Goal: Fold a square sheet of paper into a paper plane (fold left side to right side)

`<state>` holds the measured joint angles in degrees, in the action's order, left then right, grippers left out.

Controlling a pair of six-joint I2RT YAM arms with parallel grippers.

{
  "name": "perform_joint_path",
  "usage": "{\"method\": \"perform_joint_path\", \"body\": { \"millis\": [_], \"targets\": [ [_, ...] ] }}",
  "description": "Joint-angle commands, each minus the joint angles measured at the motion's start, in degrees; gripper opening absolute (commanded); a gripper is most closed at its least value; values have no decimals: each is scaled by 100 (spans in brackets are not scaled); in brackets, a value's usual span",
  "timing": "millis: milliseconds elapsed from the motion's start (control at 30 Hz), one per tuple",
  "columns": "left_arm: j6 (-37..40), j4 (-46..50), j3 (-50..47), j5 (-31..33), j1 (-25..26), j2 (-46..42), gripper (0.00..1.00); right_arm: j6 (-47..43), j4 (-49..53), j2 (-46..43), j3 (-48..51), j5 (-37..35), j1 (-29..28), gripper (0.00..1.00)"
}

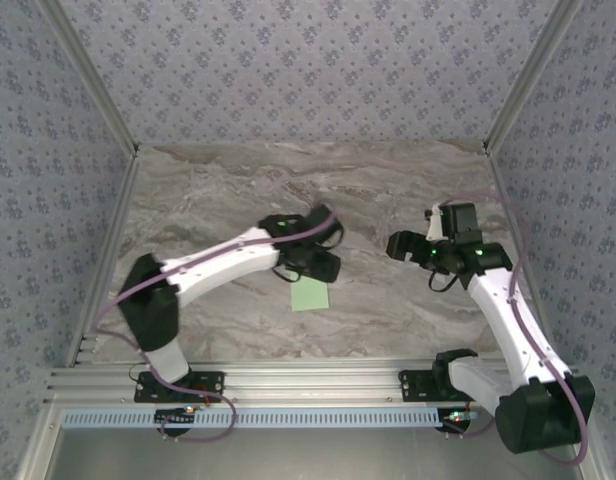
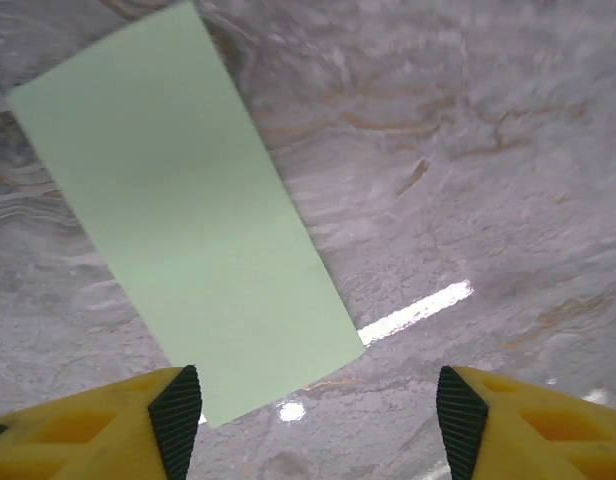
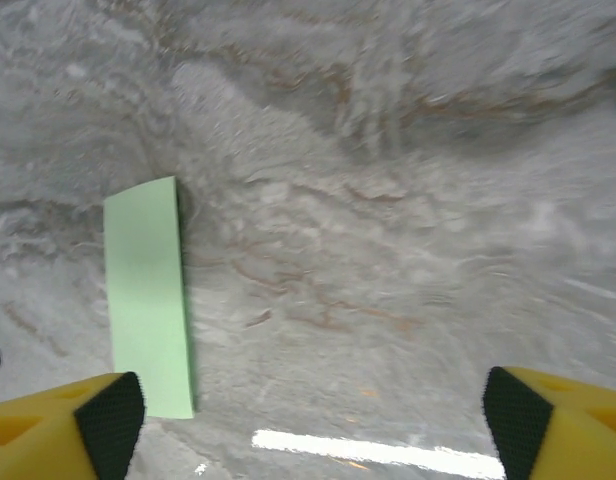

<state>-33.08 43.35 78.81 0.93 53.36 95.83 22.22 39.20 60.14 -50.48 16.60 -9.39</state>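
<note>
The pale green sheet of paper (image 1: 310, 294) lies flat on the marble table as a narrow rectangle, roughly twice as long as wide. My left gripper (image 1: 325, 266) hovers well above its far end. In the left wrist view the paper (image 2: 188, 240) runs from the upper left down to the left fingertip (image 2: 178, 415), and the left gripper (image 2: 318, 412) is open with bare table between its pads. My right gripper (image 1: 398, 244) is off to the right of the paper, apart from it. From the right wrist, the paper (image 3: 146, 290) lies at the left, and the right gripper (image 3: 313, 415) is open and empty.
The marble tabletop (image 1: 228, 200) is ringed by patterned walls and an aluminium frame rail (image 1: 288, 380) at the near edge. A bright light reflection (image 2: 418, 310) streaks the table beside the paper.
</note>
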Motion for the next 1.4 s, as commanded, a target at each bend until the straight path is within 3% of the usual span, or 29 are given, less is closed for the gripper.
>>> {"method": "perform_joint_path", "body": {
  "millis": [0, 133, 267, 633, 1100, 1367],
  "targets": [
    [-422, -1109, -1081, -968, -652, -612, 67, 403, -865, 515, 105, 644, -506, 85],
    [-914, -2131, -2256, -1631, -1412, -1236, 68, 521, -1475, 1672, -243, 583, -1506, 71],
    [-1225, -2905, -2959, -2165, -1878, -1451, 68, 641, -2048, 2761, -732, 616, -2053, 64],
    [-1397, -3288, -3380, -2338, -2080, -1284, 68, 564, -2140, 4866, -2182, 413, -2433, 51],
    [-1515, -3592, -3318, -2622, -2075, -831, 67, 164, -1809, 5544, -2157, 39, -2362, 43],
    [-1559, -3737, -3145, -2799, -1952, -386, 58, 73, -1830, 5561, -2010, 45, -2331, 35]
  ]
}}
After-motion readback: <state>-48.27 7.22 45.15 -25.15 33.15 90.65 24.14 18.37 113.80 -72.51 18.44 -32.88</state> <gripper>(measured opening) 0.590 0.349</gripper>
